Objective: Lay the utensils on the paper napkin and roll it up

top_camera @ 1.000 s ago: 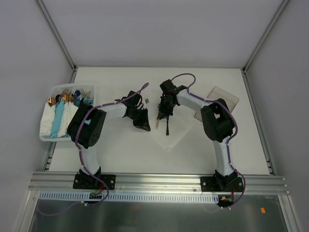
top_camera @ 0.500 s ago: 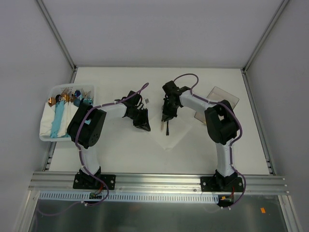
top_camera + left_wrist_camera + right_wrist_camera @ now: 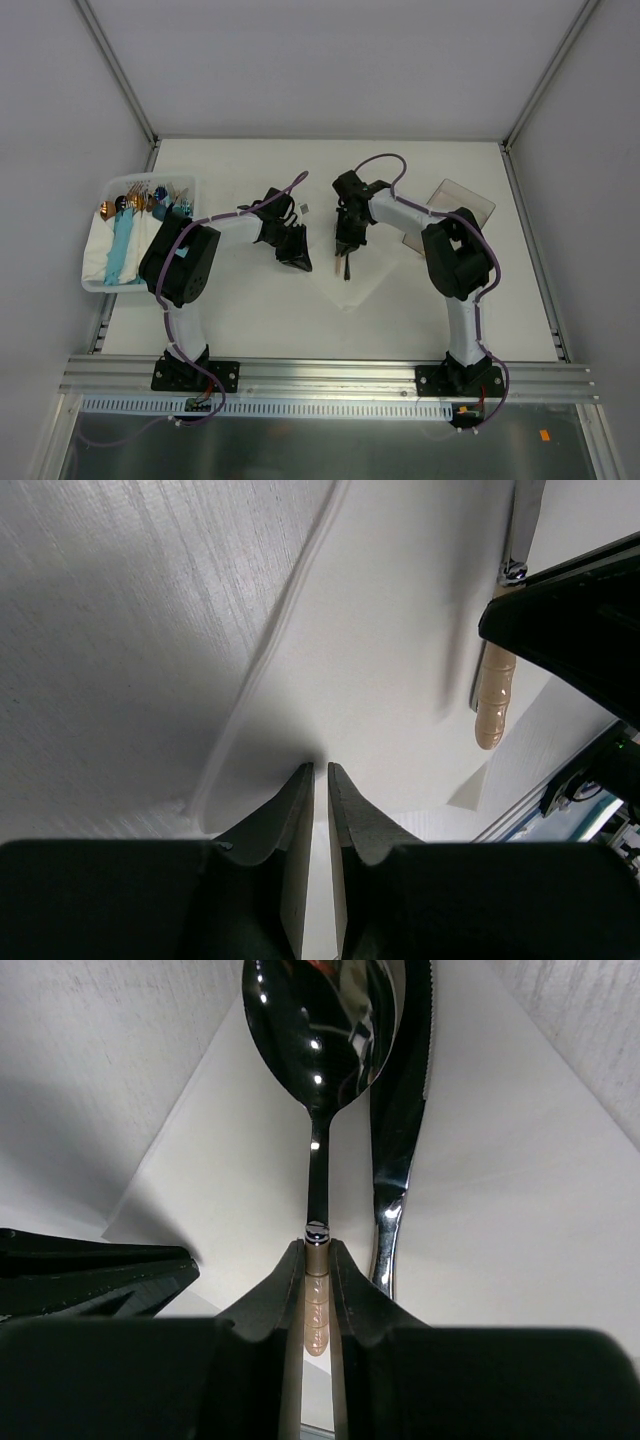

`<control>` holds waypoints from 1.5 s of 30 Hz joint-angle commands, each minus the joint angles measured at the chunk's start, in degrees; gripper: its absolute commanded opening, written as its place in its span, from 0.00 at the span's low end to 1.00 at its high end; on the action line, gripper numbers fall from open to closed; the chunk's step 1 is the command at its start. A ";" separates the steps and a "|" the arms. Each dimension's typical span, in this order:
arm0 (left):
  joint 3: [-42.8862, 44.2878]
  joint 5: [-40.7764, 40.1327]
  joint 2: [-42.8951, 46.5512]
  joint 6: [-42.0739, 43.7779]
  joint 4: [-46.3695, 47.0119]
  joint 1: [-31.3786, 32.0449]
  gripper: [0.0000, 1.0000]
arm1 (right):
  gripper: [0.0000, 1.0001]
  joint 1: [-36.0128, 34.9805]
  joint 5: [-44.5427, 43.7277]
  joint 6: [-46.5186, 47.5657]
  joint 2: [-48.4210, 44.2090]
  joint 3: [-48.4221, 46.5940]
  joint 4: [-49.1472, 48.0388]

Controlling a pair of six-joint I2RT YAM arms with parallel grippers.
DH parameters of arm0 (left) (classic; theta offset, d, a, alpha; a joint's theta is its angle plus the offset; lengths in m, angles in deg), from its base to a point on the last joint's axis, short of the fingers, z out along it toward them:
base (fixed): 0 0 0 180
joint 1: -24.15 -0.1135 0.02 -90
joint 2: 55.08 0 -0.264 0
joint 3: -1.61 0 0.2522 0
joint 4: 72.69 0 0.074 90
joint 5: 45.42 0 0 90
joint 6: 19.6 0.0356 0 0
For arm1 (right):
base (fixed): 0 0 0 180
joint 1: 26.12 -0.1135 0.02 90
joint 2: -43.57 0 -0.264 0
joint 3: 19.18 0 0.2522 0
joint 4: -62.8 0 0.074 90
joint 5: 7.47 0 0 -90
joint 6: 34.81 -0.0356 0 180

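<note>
The right gripper (image 3: 317,1247) clamps the beige handle of a spoon (image 3: 320,1030). The spoon's long axis runs straight out from the jaws, bowl toward the far edge of the table (image 3: 250,310), over the paper napkin (image 3: 480,1210) at mid-table, with a knife (image 3: 403,1090) parallel just beside it. The left gripper (image 3: 320,770), jaws almost together, has its tips at the napkin's edge; whether it nips paper is unclear.

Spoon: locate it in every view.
Top external: centre, spoon held by the right gripper, over the napkin.
Left wrist: upper right edge, a beige handle, probably its.
Right wrist: centre, bowl at top, handle clamped between the fingers.
Shared landmark: the white napkin beneath.
</note>
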 commanded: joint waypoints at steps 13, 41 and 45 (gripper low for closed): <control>0.25 -2.69 -0.56 0.56 -1.34 0.46 0.13 | 0.09 -1.34 -4.26 2.26 -1.01 -2.79 4.70; 0.43 -2.69 -0.47 0.47 -1.51 0.46 0.15 | 0.21 -1.43 -5.23 4.28 0.04 -4.37 6.28; 0.52 -2.69 -0.65 0.56 -1.51 0.55 0.15 | 0.21 -1.43 -4.88 4.28 0.22 -4.19 6.19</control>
